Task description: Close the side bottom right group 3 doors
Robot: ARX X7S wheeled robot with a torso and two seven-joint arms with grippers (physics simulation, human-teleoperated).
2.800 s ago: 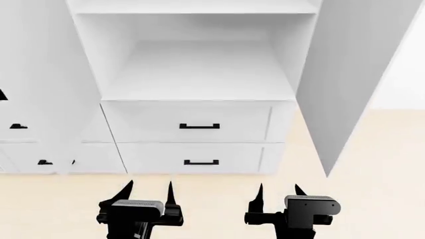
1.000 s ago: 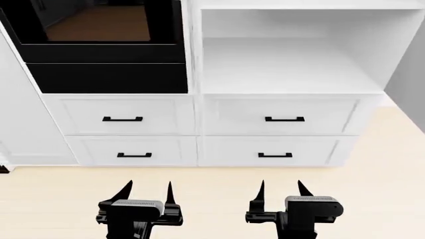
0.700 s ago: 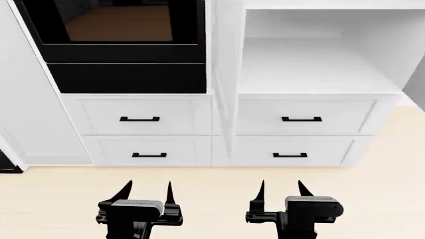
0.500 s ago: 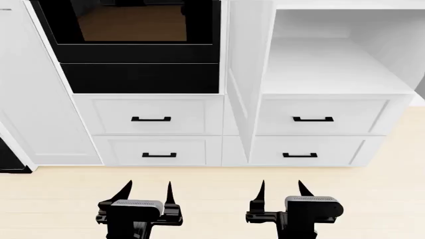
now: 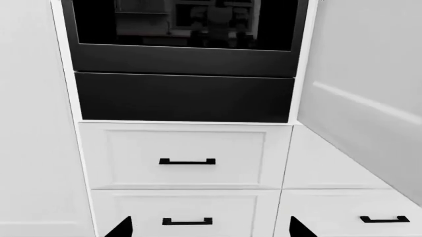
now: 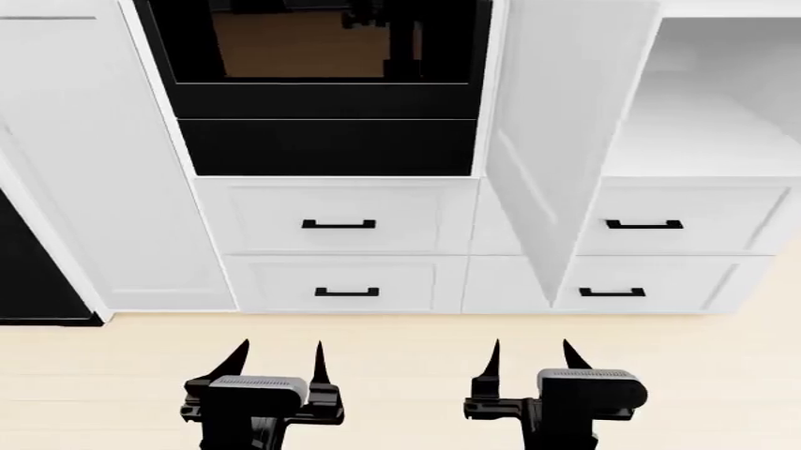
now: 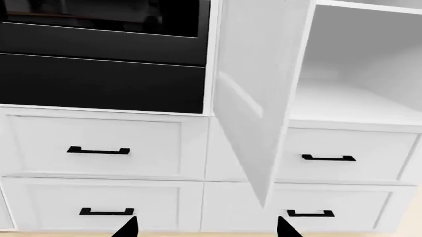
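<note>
Beyond right pincer (image 6: 528,361), apparently apart: open door (image 6: 564,141)

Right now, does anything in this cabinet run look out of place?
Yes: one tall white door stands swung out toward the robot, hiding part of the drawer fronts and leaving the shelf exposed. Both grippers, left and right, are open and clear of it.
</note>
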